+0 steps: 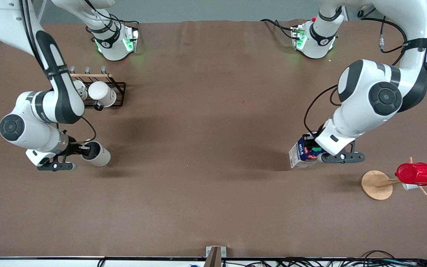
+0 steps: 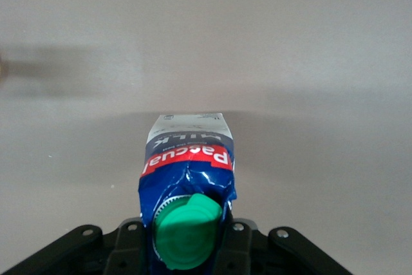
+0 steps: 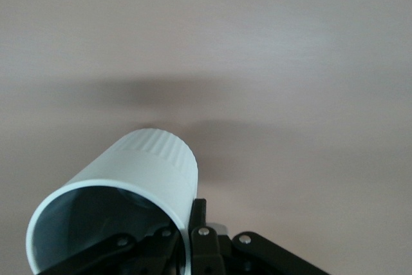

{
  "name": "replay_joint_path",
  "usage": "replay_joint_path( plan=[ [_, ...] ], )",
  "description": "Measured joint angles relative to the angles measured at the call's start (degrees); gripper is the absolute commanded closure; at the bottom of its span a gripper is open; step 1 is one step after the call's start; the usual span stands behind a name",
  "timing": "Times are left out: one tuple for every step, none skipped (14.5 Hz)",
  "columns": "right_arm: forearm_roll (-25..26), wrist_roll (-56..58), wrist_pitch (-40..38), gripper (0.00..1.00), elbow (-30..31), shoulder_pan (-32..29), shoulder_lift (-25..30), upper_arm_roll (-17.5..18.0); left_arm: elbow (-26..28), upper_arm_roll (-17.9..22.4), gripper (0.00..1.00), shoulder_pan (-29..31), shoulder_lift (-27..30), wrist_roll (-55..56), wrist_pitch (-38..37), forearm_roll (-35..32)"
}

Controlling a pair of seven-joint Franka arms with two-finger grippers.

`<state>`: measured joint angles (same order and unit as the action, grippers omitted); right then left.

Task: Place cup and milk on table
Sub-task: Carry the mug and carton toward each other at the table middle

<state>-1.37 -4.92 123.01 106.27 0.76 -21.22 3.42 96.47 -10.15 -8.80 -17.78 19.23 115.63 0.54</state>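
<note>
My right gripper [image 1: 86,150] is shut on the rim wall of the cream-white cup [image 1: 98,154], one finger inside and one outside. It holds the cup upright over the brown table [image 1: 206,148] at the right arm's end. In the right wrist view the cup [image 3: 129,178] shows its dark inside at the gripper [image 3: 191,239]; its handle is hidden. My left gripper [image 1: 315,151] is shut on the top of the blue milk carton [image 1: 301,152], held upright over the table at the left arm's end. The left wrist view shows the carton [image 2: 187,165] with its green cap [image 2: 187,233].
A black wire rack [image 1: 119,92] with two white mugs [image 1: 101,93] stands farther from the front camera than the cup. A wooden mug tree [image 1: 376,184] carrying a red ribbed cup [image 1: 415,173] stands beside the milk, at the left arm's end.
</note>
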Motion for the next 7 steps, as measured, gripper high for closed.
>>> replay_joint_path(
  plan=[
    [0.0,-5.0,-2.8,1.0,-2.2,0.8,0.4,2.8,-0.4,0.0,0.7,-0.7,-0.3,1.3,0.0,0.0],
    [0.0,-10.3,-4.6,1.0,-3.8,1.9,0.6,5.4,-0.8,0.0,0.7,-1.4,-0.7,2.7,0.0,0.0],
    [0.0,-16.0,-5.2,1.0,-4.9,3.2,0.7,7.7,-1.2,-0.1,0.7,-2.2,-1.0,4.1,0.0,0.0],
    [0.2,-21.7,-5.3,1.0,-5.3,4.4,0.7,9.9,-1.5,-0.1,0.7,-2.9,-1.4,5.7,0.0,0.0],
    [0.7,-27.9,-5.2,1.0,-5.4,5.5,0.6,12.1,-2.1,-0.1,0.7,-3.7,-1.9,7.3,0.0,0.0],
    [1.8,-34.5,-5.2,1.0,-5.6,6.5,0.4,14.3,-2.8,-0.1,0.7,-4.7,-2.5,9.1,0.0,0.0],
    [3.5,-41.5,-5.2,1.0,-5.9,7.6,-0.2,16.4,-3.5,-0.2,0.7,-5.8,-3.1,11.1,0.0,0.0]
  ],
)
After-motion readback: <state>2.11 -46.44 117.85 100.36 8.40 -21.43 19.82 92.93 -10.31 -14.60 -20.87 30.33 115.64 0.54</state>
